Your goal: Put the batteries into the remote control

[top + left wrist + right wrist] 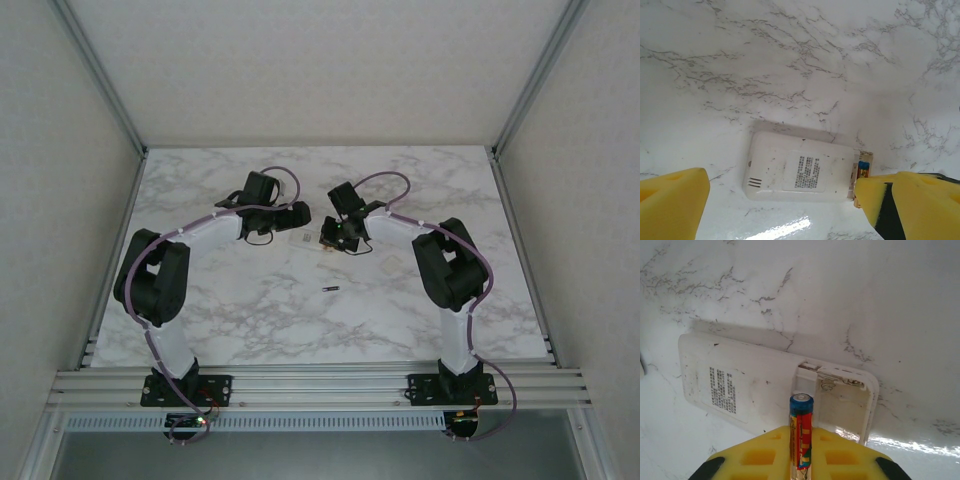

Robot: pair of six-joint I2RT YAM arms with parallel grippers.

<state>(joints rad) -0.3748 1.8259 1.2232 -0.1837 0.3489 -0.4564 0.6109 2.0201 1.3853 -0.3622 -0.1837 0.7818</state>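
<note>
The right claw (800,436) pinches a slim red-blue, silver-tipped battery (801,422), lower centre; left claw (780,192) gapes wide astride the white plastic remote (800,170) on marbled bench (790,60).

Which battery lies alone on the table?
The dark battery, flat on the table; the colourful battery stands clamped in the right gripper at the remote.

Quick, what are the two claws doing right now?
Left gripper: open, holding nothing.
Right gripper: closed on a battery.
</note>
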